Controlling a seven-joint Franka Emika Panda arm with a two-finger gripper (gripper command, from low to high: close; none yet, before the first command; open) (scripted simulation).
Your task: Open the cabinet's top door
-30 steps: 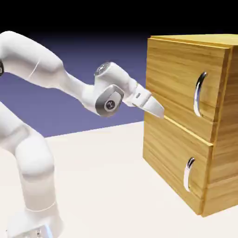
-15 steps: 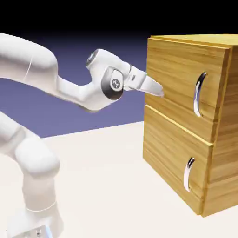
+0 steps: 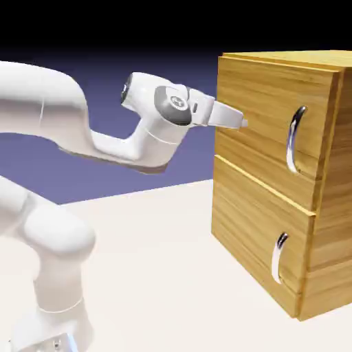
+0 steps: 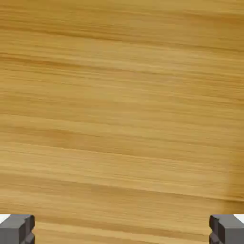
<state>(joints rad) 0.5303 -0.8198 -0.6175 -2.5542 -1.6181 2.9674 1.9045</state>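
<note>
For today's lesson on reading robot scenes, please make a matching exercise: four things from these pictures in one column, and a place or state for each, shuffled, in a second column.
Things
1. Top door
2. Lower handle
3. Tool
4. Table

Places or states
A. Pale surface under the cabinet
B. Shut, with the longer silver handle
C. Fingers wide apart, close in front of the wood
D. On the shorter panel, near the bottom

Pairs: 1-B, 2-D, 3-C, 4-A
</note>
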